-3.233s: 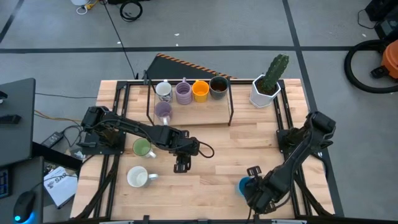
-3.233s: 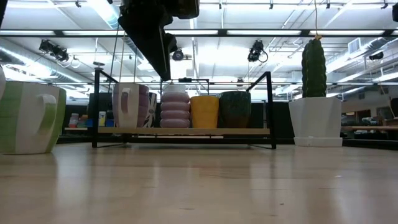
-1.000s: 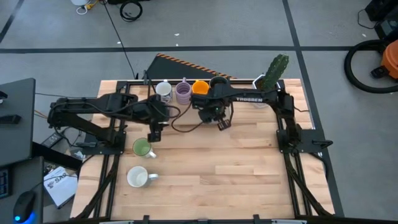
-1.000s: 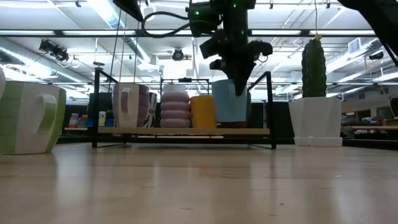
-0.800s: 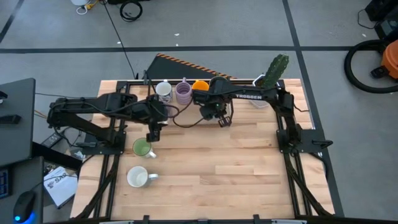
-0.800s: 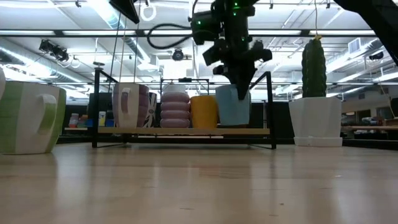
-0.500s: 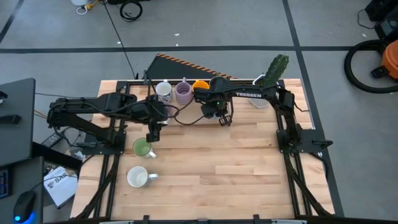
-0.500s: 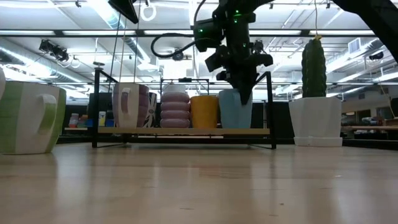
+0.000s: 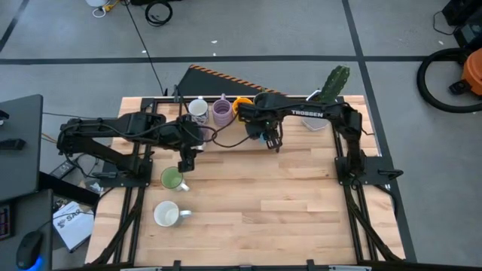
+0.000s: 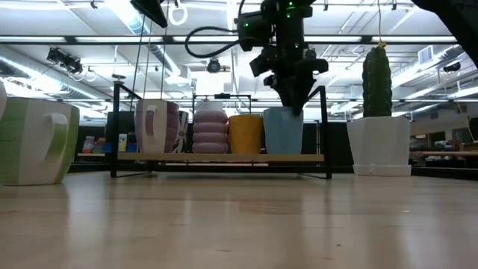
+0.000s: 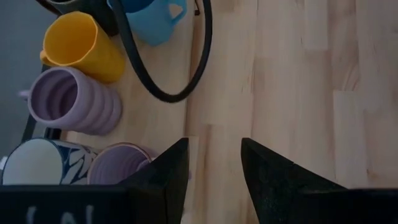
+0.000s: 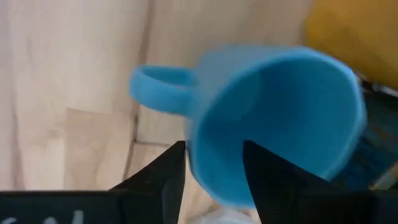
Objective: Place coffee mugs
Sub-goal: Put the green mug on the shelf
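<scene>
Right gripper [image 10: 293, 101] over wooden shelf of black wire rack [image 10: 224, 158], fingers straddling rim of light-blue ceramic mug [image 10: 283, 130]; seemingly clamped on wall, though release possible, view poor. Change: a second ago mug hung clear above shelf; now base rests on board, 3 o'clock of orange mug [image 10: 246, 134]. Placement near done; release pending. Mug upright, long axis vertical, mouth up; handle [image 12: 163, 83] points toward table front, 6 o'clock in overhead view. Left gripper [image 9: 184, 163] idle, fingers apart, above green mug [image 9: 172, 178].
</scene>
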Controlling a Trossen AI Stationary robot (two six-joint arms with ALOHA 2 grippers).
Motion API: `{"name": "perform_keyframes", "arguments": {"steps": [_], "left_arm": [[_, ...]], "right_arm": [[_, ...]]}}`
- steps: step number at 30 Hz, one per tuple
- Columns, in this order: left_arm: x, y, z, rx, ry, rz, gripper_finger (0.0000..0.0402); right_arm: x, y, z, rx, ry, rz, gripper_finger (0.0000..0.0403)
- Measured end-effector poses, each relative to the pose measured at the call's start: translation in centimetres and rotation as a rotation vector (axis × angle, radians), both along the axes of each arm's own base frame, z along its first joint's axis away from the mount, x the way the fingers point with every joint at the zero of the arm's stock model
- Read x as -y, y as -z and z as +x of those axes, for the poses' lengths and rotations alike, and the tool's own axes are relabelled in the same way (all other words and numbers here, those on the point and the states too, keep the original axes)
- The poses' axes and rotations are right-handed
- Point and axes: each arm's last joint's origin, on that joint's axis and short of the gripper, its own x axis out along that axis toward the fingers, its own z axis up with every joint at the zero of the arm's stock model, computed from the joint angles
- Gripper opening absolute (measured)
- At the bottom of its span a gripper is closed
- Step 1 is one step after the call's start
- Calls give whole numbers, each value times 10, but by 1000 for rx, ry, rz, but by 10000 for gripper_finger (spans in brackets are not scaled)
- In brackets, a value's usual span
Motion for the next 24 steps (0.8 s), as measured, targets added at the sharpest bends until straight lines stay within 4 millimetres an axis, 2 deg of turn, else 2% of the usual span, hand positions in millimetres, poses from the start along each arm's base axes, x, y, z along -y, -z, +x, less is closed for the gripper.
{"name": "perform_keyframes", "arguments": {"steps": [4,9,14,17,20,24], "left_arm": [[0,0,0,6,-20,-15,153],[0,-1,1,22,-30,-24,153],[0,-1,2,43,-80,-62,153],[1,1,0,24,-125,-100,153],[4,14,-1,-25,-155,-178,153],[16,41,-2,-119,-165,-264,153]], "right_arm": [[-4,-9,-5,-5,-4,-55,171],[-19,-29,-10,70,-36,-63,171],[-37,-54,-18,188,-40,-72,171],[-51,-64,-23,298,-53,1,171],[-68,-62,-29,420,-99,80,171],[-91,-45,-38,554,-145,29,171]]}}
